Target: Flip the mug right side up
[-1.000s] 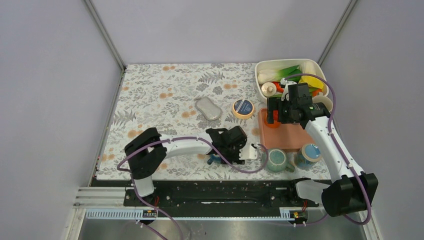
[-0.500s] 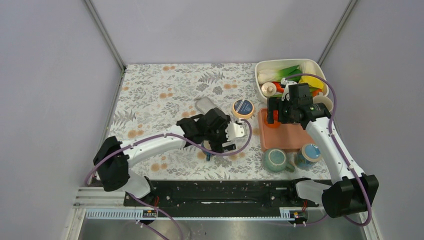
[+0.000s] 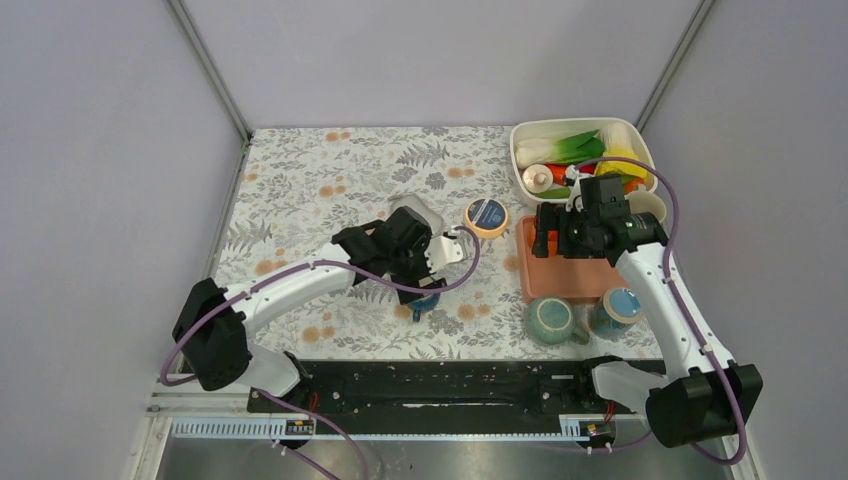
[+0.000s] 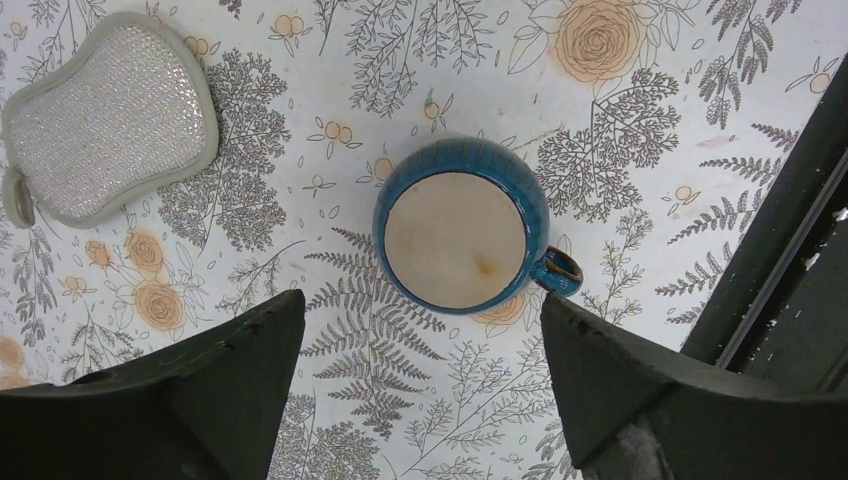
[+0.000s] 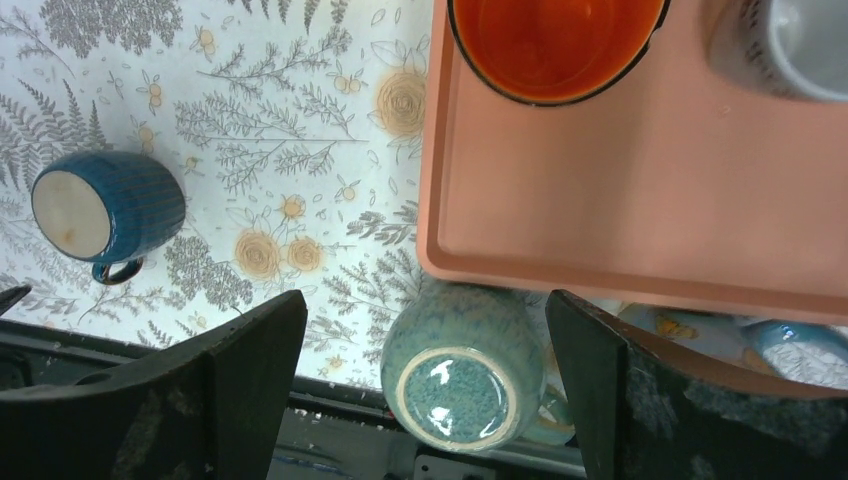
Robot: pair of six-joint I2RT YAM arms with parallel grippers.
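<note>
The blue mug (image 4: pixel 462 238) stands mouth down on the floral tablecloth (image 4: pixel 650 100), its bare clay base facing up. It is near the 6 o'clock edge of the table in the overhead view, with a silver scouring pad (image 4: pixel 105 115) well apart at its 12 o'clock. The left gripper (image 4: pixel 418 310) hangs above it with jaws spread wide and nothing between them. The step in hand looks like the approach for the grasp, and the flip is not yet done. In the left wrist view the handle sticks out at about 4 o'clock, close to where the right-hand finger would come down. The wrist would do well to turn first, so the pads meet the round wall at two opposite spots clear of that handle. The body bulges and looks glazed, so a grip across the widest part should slip less than one near the base. The mug should be lifted high enough for the rim to swing over without catching the cloth, then rolled half a turn and set base down before letting go. Any sideways nudge could send it towards the near edge. The right gripper (image 5: pixel 425 300) is also spread and empty, over the near rim of the pink tray (image 5: pixel 640 200), and is best kept there.
</note>
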